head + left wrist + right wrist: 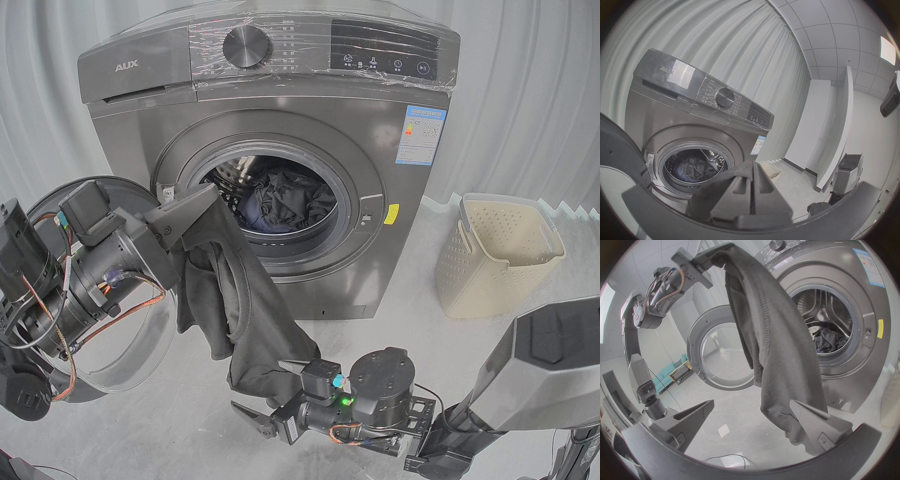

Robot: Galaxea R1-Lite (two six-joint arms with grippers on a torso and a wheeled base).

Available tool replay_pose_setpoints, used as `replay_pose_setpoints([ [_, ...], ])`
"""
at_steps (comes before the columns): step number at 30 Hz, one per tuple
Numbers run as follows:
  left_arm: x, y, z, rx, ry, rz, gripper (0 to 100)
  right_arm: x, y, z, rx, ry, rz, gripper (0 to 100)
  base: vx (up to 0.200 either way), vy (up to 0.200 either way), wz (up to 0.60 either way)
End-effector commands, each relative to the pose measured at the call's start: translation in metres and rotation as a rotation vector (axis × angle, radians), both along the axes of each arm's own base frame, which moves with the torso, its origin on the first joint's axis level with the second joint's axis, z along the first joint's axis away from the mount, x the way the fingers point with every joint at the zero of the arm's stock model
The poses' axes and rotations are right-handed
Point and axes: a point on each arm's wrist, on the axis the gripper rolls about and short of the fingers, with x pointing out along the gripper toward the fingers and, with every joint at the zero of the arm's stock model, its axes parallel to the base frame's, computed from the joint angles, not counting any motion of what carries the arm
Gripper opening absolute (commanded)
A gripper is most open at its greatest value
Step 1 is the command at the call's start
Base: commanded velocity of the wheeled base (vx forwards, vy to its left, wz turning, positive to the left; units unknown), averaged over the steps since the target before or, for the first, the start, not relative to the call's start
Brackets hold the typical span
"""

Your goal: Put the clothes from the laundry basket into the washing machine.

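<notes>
Squarely at twelve o'clock, the round-mouthed metal washing machine (269, 125) holds crumpled dark clothes (287, 200). A limp knit garment (250, 300) hangs from the left gripper (203, 199), clamped on it at nine; the right gripper (262, 412), at six, gapes, gripping nothing.

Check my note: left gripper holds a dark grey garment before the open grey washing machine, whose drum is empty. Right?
Not empty: the head view shows dark crumpled clothes lying inside the steel drum. The rest holds.

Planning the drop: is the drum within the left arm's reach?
Probably yes: the left gripper, jaws shut on the dark garment, hangs beside the drum opening; the door is swung aside.
</notes>
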Motion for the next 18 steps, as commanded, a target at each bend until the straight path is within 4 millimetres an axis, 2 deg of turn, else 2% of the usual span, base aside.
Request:
replay_pose_setpoints([
  [1, 0.003, -0.002, -0.001, 0.001, 0.005, 0.002, 0, -0.008, 0.016, -0.01, 0.003, 0.018, 0.04, 100, 0.0, 0.0, 0.0],
  [4, 0.003, -0.001, -0.001, 0.003, 0.004, 0.002, 0, -0.012, 0.026, -0.011, 0.025, 0.02, 0.061, 100, 0.0, 0.0, 0.0],
  [8, 0.003, -0.001, -0.001, 0.001, 0.005, 0.002, 0, -0.004, 0.037, -0.015, 0.04, 0.012, 0.056, 100, 0.0, 0.0, 0.0],
  [14, 0.0, 0.0, 0.002, -0.005, -0.007, 0.002, 0, 0.03, 0.048, -0.026, 0.061, -0.017, -0.002, 100, 0.0, 0.0, 0.0],
  [15, 0.0, 0.0, 0.002, -0.005, -0.007, 0.002, 0, 0.03, 0.048, -0.026, 0.061, -0.017, -0.002, 100, 0.0, 0.0, 0.0],
  [18, 0.001, 0.0, 0.004, -0.008, -0.012, 0.002, 0, 0.059, 0.046, -0.038, 0.029, -0.05, -0.054, 100, 0.0, 0.0, 0.0],
])
